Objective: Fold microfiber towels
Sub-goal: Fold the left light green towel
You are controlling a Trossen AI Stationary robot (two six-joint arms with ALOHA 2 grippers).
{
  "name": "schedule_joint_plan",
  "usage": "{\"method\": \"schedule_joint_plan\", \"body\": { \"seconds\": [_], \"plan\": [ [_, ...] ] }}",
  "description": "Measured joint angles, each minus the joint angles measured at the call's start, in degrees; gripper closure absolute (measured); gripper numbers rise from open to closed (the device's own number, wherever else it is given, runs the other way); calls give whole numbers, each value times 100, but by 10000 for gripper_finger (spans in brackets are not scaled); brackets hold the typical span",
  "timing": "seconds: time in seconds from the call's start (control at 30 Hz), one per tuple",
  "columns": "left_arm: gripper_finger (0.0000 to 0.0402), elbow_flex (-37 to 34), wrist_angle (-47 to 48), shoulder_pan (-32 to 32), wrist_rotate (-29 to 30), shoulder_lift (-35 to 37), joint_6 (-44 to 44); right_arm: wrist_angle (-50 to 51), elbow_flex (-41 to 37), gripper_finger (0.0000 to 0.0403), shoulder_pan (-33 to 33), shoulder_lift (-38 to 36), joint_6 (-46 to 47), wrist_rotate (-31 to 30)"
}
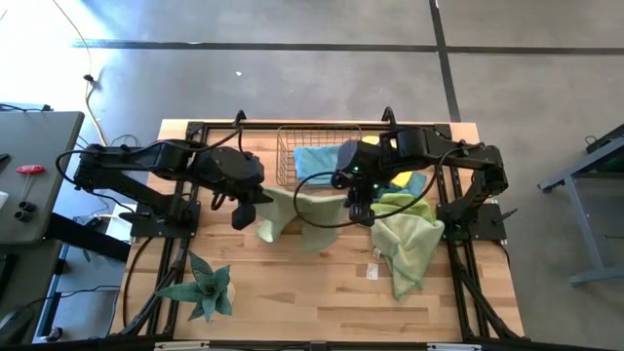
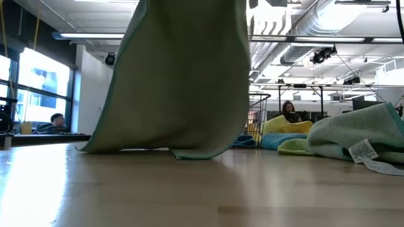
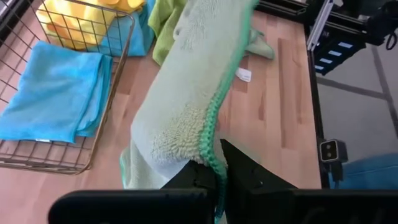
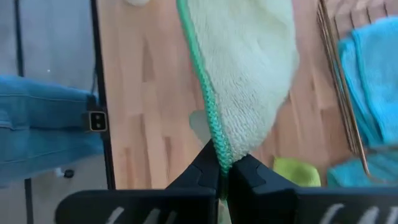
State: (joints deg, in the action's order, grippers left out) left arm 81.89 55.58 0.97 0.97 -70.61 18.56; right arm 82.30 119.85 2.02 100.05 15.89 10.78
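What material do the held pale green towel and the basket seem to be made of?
Pale green towel: apparently soft looped microfiber, matte, with a fuzzy pile and a stitched darker green hem. Basket: thin metal wire, likely copper-coloured, with an open grid and a slight shine.

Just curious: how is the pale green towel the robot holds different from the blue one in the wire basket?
The pale green towel hangs unfolded, pinched by the left claw and right claw; the blue towel lies folded in the basket, untouched. Both look like fluffy cloths.
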Motion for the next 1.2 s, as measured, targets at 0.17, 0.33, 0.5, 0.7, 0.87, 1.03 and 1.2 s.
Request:
{"method": "schedule_joint_plan", "body": {
  "seconds": [0.17, 0.33, 0.5, 0.7, 0.87, 1.03, 1.2],
  "plan": [
    [402, 0, -1, -2, -161, 0, 86, 291, 0, 403, -6, 0, 214, -161],
    [402, -9, -1, -49, -378, -96, 134, 312, 18, 403, -2, 0, 212, -152],
    [402, 3, 3, -66, -596, -77, 97, 450, 365, 403, -52, -4, 166, -151],
    [401, 547, 32, -132, -587, -129, -55, 320, 1043, 403, -20, -9, 113, -214],
    [401, 843, 83, -190, -505, -155, -226, 766, 1153, 403, 97, -5, 56, -979],
    [401, 954, 517, -186, -499, -163, -349, 696, 1167, 403, 295, 13, -533, -1140],
    [401, 953, 648, -327, -520, -169, -812, 640, 1163, 403, 495, 15, -1225, -1216]
  ]
}}
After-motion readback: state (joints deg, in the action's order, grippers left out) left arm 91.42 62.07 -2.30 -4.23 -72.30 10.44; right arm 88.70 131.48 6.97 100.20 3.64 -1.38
